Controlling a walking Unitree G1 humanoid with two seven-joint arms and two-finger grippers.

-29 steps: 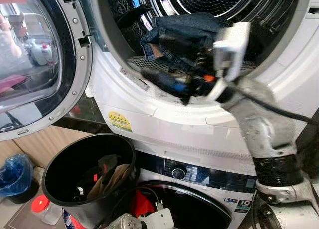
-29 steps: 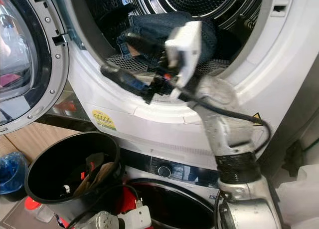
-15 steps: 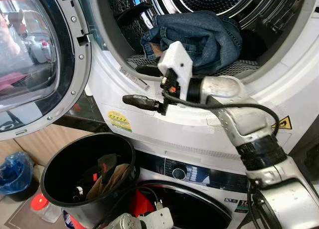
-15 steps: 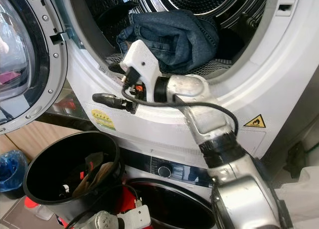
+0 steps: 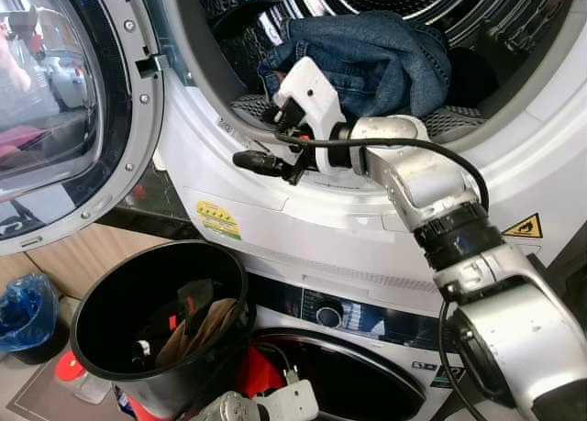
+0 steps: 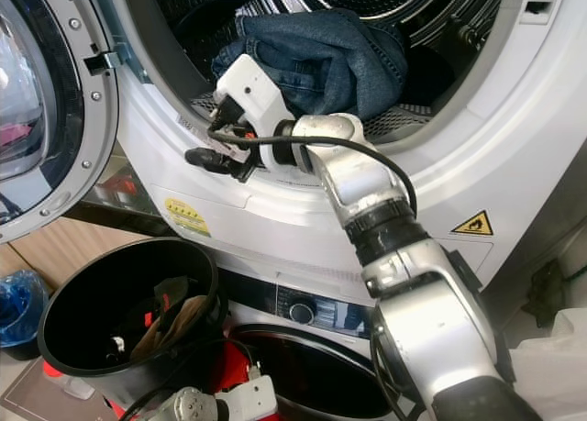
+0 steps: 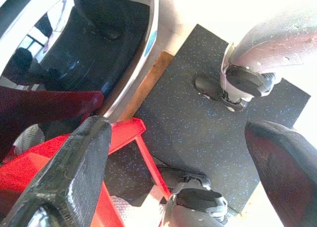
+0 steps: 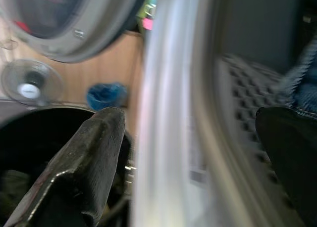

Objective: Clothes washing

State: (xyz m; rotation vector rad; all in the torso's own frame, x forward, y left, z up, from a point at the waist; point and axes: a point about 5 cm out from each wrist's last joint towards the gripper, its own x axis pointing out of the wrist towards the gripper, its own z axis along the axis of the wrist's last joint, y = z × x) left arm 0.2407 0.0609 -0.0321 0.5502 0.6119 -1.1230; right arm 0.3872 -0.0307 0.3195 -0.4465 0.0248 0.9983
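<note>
A crumpled pair of dark blue denim jeans (image 5: 371, 59) is seen lying inside the steel drum of the upper white front-loading machine (image 5: 303, 210), just behind the perforated grey lint grille at the mouth of the opening. The right gripper (image 5: 266, 137) is held at the lower left of the door rim, its two black fingers spread wide and astride that rim, one finger outside over the white front panel and the other toward the grille; nothing is held between them. The jeans are near it but not touched. The round glass door (image 5: 64, 109) is swung fully open to the robot's left. Below it, a black plastic bucket (image 5: 160, 325) with a few dark and tan items inside is placed in front of the lower washer. The left gripper (image 7: 173, 158) is hung low with its fingers apart and empty, above a speckled dark floor mat (image 7: 208, 113) and a red plastic frame (image 7: 124, 143).

A risk is judged here: if the fingers are closed in this position, the rim could be clamped instead of cloth, or a finger could be caught on the grille. The jeans, being heavy and bunched, could also be snagged on the door lip or dropped beside the bucket if only a fold is pinched.
</note>
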